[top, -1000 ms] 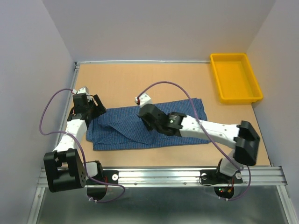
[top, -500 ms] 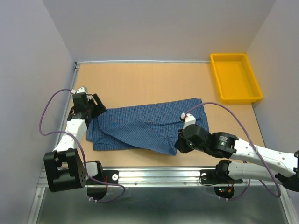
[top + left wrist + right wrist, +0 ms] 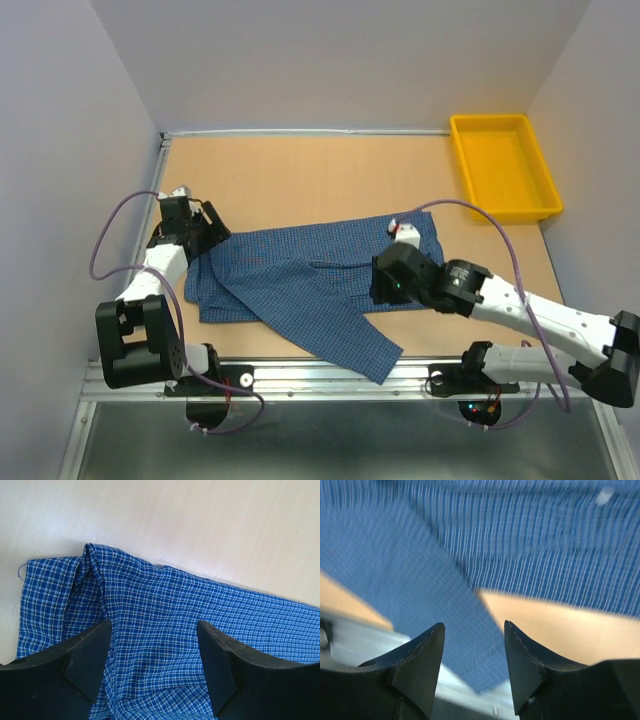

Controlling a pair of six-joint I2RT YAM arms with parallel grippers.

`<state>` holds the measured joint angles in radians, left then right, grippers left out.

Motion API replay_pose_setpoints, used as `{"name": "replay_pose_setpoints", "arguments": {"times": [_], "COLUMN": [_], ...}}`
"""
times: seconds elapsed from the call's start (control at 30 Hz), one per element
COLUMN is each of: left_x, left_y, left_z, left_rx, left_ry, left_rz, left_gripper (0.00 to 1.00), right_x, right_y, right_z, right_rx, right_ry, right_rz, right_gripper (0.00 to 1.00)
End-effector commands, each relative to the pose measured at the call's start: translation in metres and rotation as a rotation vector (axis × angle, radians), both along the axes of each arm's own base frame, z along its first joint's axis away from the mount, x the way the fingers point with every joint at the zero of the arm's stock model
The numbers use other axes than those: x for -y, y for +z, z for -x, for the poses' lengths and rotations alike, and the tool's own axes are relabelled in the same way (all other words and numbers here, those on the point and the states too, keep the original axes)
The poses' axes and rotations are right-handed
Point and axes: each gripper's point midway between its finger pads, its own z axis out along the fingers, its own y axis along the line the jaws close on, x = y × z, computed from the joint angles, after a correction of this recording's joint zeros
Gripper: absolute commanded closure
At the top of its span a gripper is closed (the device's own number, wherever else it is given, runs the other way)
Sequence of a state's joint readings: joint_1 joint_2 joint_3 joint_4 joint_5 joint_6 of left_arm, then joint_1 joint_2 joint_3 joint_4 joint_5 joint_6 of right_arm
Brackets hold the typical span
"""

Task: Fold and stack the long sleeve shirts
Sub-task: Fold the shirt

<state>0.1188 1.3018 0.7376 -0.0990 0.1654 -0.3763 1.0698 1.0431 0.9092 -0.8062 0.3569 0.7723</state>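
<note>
One long sleeve shirt [image 3: 300, 270] of blue check cloth lies spread across the middle of the table. One sleeve [image 3: 345, 345] runs diagonally to the near edge, and its end hangs over the metal rail. My left gripper [image 3: 208, 232] is open over the shirt's left end. In the left wrist view its fingers [image 3: 90, 655] straddle wrinkled cloth [image 3: 165, 600] without pinching it. My right gripper [image 3: 380, 290] hovers open above the shirt's right half. The right wrist view is blurred and shows the sleeve [image 3: 435, 580] below the right gripper [image 3: 473, 630], with nothing between its fingers.
A yellow tray [image 3: 461, 165] stands at the back right corner. Grey walls enclose the table on three sides. An aluminium rail [image 3: 300, 378] runs along the near edge. Purple cables loop from both arms.
The right gripper pulled the sleeve toward the near edge, opened and let it go, then moved back up over the shirt. The sleeve now lies stretched out diagonally. The left arm barely moved.
</note>
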Motion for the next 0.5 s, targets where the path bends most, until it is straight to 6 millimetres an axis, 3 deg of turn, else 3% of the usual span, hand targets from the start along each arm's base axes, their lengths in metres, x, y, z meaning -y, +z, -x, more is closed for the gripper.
{"name": "replay_pose_setpoints", "arguments": {"times": [0.0, 0.03, 0.1, 0.13, 0.2, 0.23, 0.33, 0.37, 0.4, 0.43, 0.47], "left_x": [0.005, 0.005, 0.005, 0.007, 0.008, 0.009, 0.011, 0.012, 0.012, 0.012, 0.012], "left_y": [0.020, 0.024, 0.025, 0.024, 0.020, 0.017, 0.006, 0.004, 0.002, 0.000, -0.005], "left_z": [-0.018, -0.021, -0.023, -0.024, -0.025, -0.026, -0.028, -0.029, -0.031, -0.033, -0.035], "left_rx": [0.059, 0.068, 0.076, 0.077, 0.065, 0.058, 0.034, 0.029, 0.024, 0.023, 0.008], "left_ry": [-0.020, -0.021, -0.026, -0.034, -0.033, -0.035, -0.026, -0.022, -0.019, -0.004, -0.003], "left_rz": [0.021, 0.019, 0.020, 0.029, 0.040, 0.046, 0.072, 0.082, 0.093, 0.108, 0.119], "left_gripper": [0.20, 0.20, 0.20, 0.20, 0.21, 0.21, 0.21, 0.21, 0.21, 0.22, 0.22], "right_x": [-0.007, -0.004, -0.001, 0.012, 0.018, 0.028, 0.039, 0.050, 0.052, 0.054, 0.060], "right_y": [0.031, 0.030, 0.021, 0.020, 0.001, 0.002, -0.024, -0.034, -0.031, -0.047, -0.049], "right_z": [-0.070, -0.094, -0.114, -0.137, -0.156, -0.173, -0.196, -0.212, -0.218, -0.223, -0.234], "right_rx": [0.098, 0.120, 0.105, 0.116, 0.087, 0.113, 0.079, 0.076, 0.091, 0.061, 0.079], "right_ry": [-0.076, -0.126, -0.136, -0.182, -0.207, -0.244, -0.273, -0.308, -0.314, -0.317, -0.333], "right_rz": [-0.062, -0.074, -0.077, -0.092, -0.089, -0.109, -0.116, -0.128, -0.148, -0.141, -0.148], "right_gripper": [0.45, 0.45, 0.45, 0.45, 0.45, 0.45, 0.46, 0.46, 0.46, 0.46, 0.47]}}
